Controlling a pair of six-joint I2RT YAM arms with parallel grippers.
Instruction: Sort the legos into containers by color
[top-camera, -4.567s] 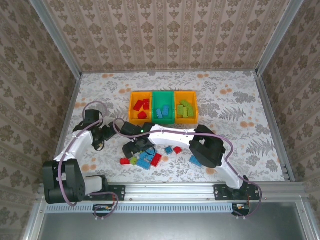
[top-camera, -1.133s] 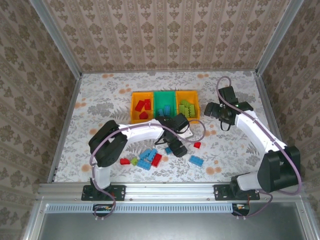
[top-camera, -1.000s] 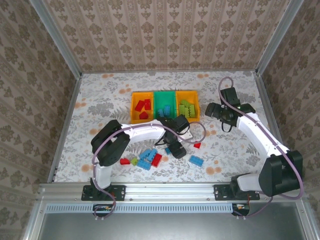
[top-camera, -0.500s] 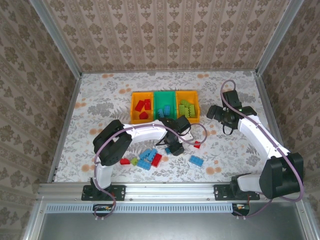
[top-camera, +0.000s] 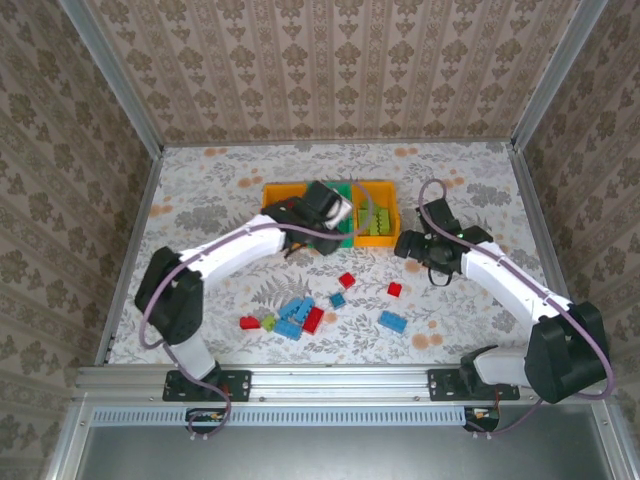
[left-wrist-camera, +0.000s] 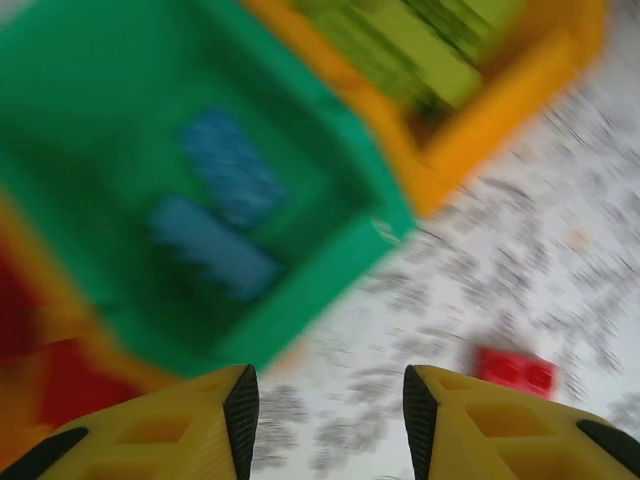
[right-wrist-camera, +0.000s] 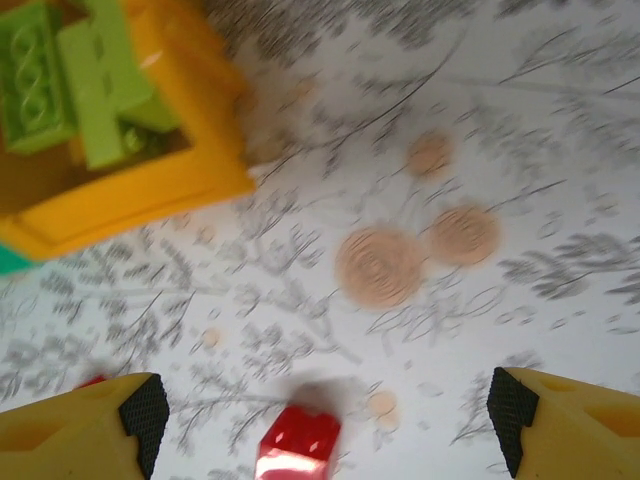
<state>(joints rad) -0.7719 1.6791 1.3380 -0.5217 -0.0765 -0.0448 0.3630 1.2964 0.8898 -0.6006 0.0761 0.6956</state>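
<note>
Left hand (left-wrist-camera: 322, 400) now above green plastic bin (left-wrist-camera: 310, 295) toward bench far edge, moved up from loose red, blue, lime studded bricks (top-camera: 297, 318) by near edge. Fingers narrow, nothing between. Right hand (right-wrist-camera: 325, 398) wide, empty, over small red brick (right-wrist-camera: 300, 440). Several bricks still unsorted.

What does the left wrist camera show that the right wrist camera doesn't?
Left wrist adds the blue bricks inside the green bin, plus red bricks in the other orange bin. Right wrist adds two big round orange blotches on the tablecloth. Both share the orange bin of lime green bricks and a loose red brick.
</note>
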